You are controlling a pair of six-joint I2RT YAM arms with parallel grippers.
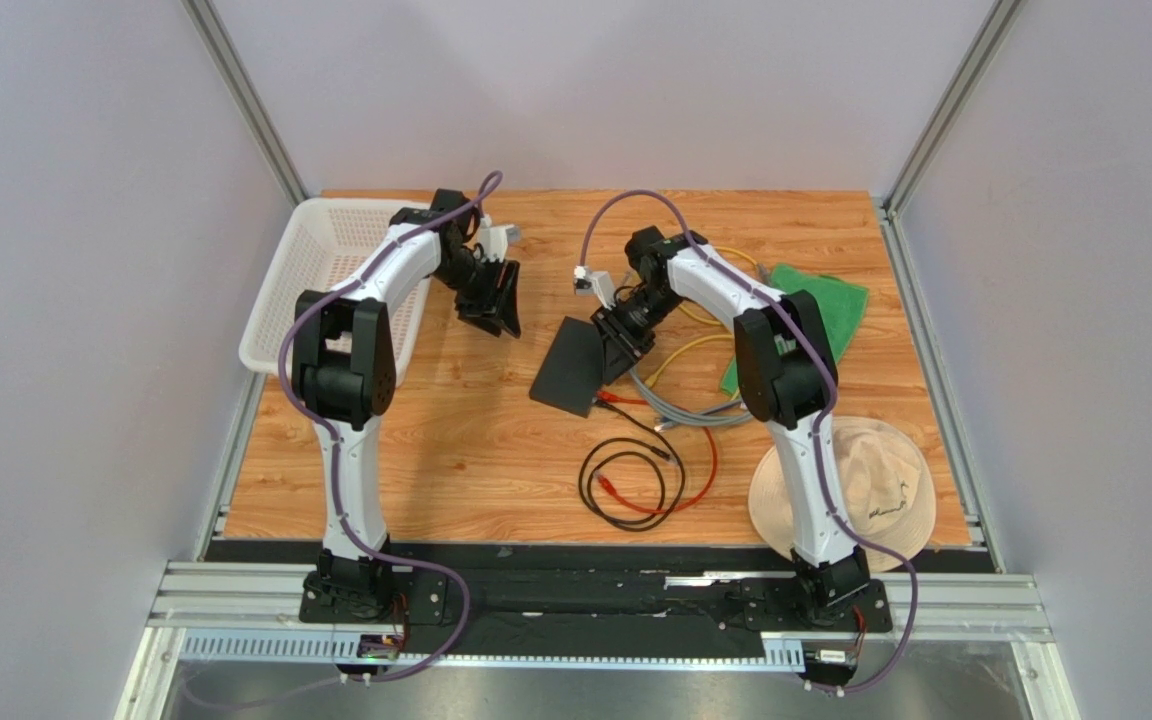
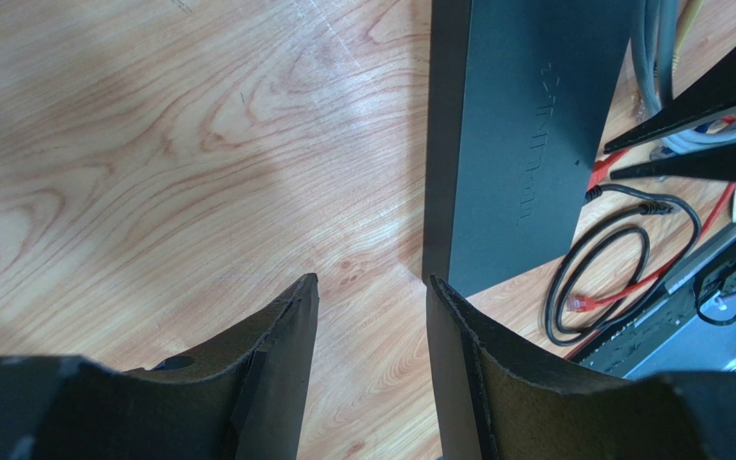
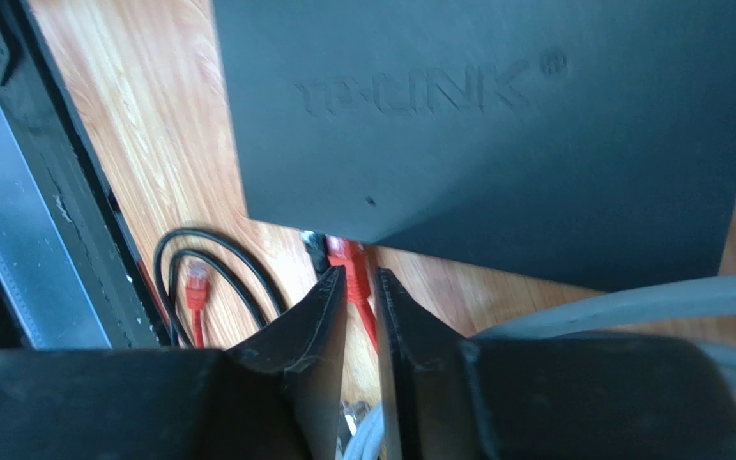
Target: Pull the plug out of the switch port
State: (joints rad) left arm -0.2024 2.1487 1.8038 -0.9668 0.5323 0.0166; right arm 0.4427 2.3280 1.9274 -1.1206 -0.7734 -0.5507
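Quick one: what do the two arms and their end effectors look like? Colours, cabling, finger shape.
The left arm and right arm have white link shells with black joints and bases. A purple cable loops along each. The left end effector and right end effector are matte black, with flat, tapered, rough-edged fingers.
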